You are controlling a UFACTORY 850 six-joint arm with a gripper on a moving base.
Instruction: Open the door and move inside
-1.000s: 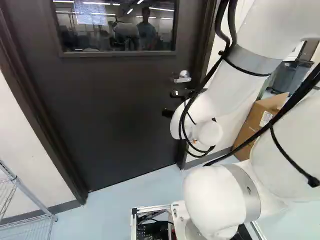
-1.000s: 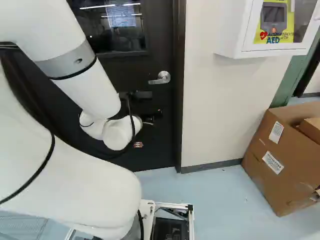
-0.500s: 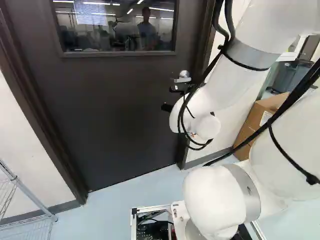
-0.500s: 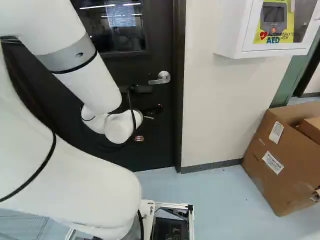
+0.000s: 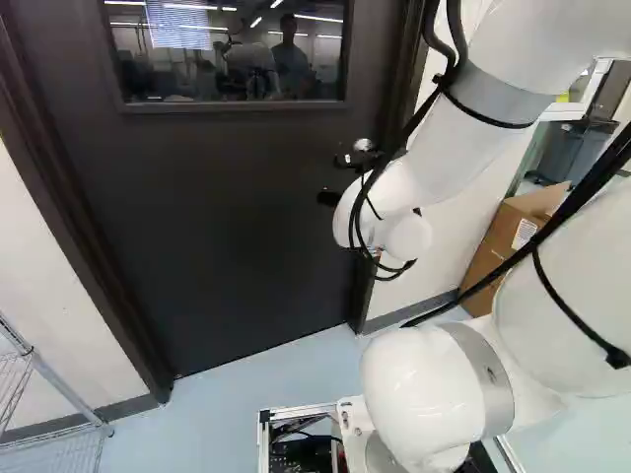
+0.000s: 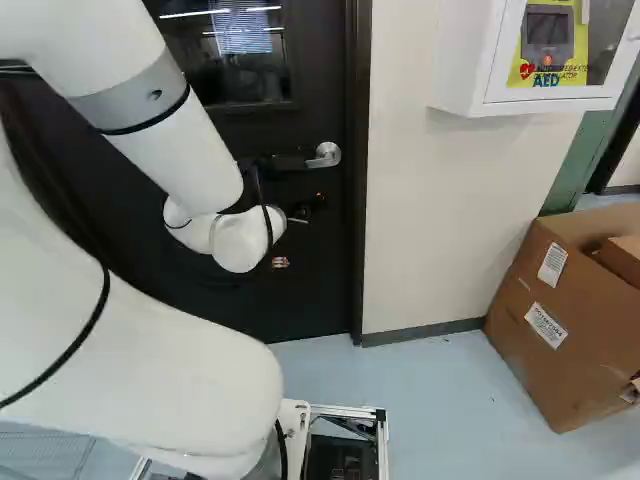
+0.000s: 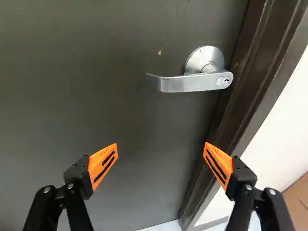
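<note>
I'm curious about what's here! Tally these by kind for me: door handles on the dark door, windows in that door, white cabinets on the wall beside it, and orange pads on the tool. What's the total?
Door handle: 1
Door window: 1
White wall cabinet: 1
Orange pads: 2
Total: 5

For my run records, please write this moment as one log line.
claw: open, empty | door: closed | lever handle: ahead of claw, ungripped | next: probably reach lever handle
</note>
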